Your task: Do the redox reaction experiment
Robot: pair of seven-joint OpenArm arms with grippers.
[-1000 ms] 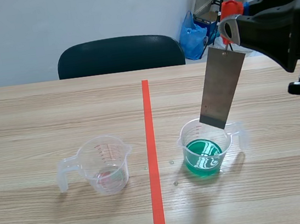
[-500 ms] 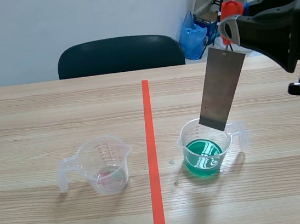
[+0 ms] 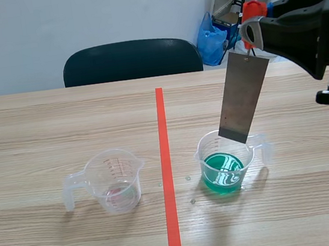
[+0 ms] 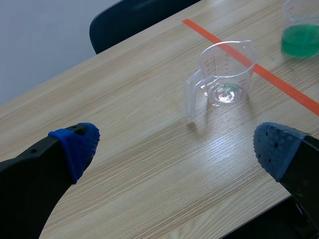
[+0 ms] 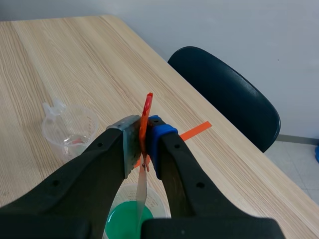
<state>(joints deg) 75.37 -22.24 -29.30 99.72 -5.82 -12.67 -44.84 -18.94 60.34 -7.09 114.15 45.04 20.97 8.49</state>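
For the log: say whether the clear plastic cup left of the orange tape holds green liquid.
No, that clear plastic cup shows only a faint pink trace.

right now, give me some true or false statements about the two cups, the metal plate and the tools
1. The right tool is shut on an orange-red tab, and the metal plate hangs from that tab. True.
2. The left tool holds the near-empty cup. False: it is open, and that cup stands on the table ahead of it.
3. The green liquid is in the cup on the left arm's side of the tape line. False: it is in the right cup, on the right arm's side.
4. The metal plate hangs over the right cup. True.
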